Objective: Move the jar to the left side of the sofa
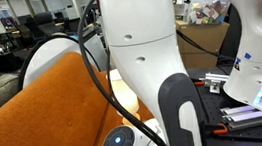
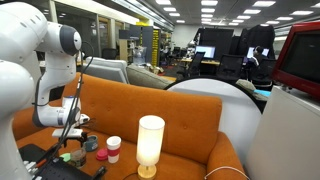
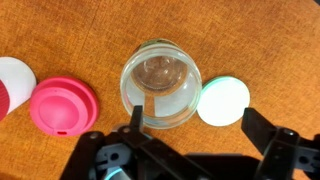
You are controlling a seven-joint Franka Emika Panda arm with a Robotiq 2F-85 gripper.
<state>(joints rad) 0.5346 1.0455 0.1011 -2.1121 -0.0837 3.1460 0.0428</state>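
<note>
White cup with the pink band stands just beside the lamp (image 2: 150, 143) before the sofa (image 2: 190, 122) backrest, while the claw (image 3: 190, 114), wide open and empty, hangs over a clear glass (image 3: 160, 80) instead, so closing here would probably seize the wrong thing or tip it.

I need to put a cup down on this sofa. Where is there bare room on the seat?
Bare: the seat beyond the lamp, away from the white cup, up to the end of the sofa. Crowded: from the white cup on to the gripper, where the wrist view shows a glass, a pink lid and a pale lid close together.
</note>
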